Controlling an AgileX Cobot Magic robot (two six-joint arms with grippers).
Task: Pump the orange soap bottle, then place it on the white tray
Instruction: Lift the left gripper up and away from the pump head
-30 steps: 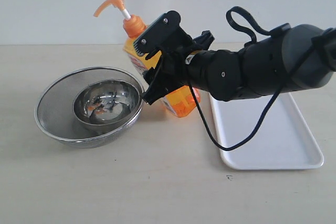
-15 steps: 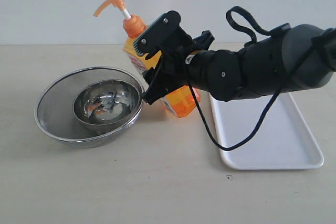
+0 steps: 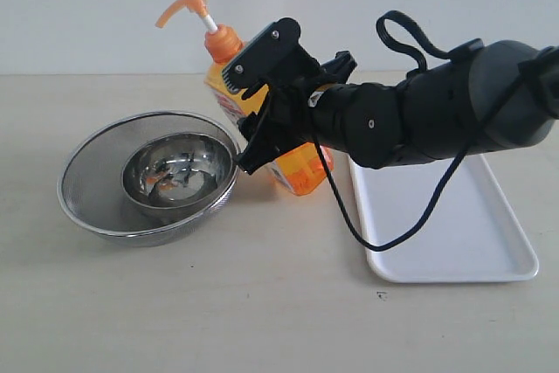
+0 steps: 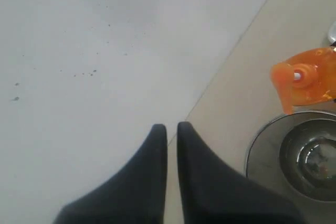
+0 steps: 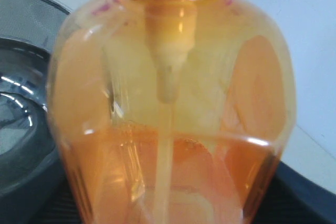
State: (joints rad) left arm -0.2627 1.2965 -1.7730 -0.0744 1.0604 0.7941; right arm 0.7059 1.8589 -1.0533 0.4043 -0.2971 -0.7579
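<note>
Left tool [image 4: 171, 129]: we are seeing its two dark fingers lying almost together, a thin slit showing between them and nothing sitting in it.
Wall [image 4: 79, 51]: we are looking at a pale, lightly speckled surface filling most of the view behind the tool.
Worktop [image 4: 252, 77]: we are seeing a beige band running along the wall's edge.
Orange soap bottle [image 4: 307, 83]: we are seeing its orange pump head with the white stem end and the upper part of its orange body, the spout pointing over the strainer.
Mesh strainer [image 4: 258, 157]: we are seeing its rim curving beside the tool.
Steel bowl [image 4: 294, 174]: we are seeing it sitting inside the strainer.
</note>
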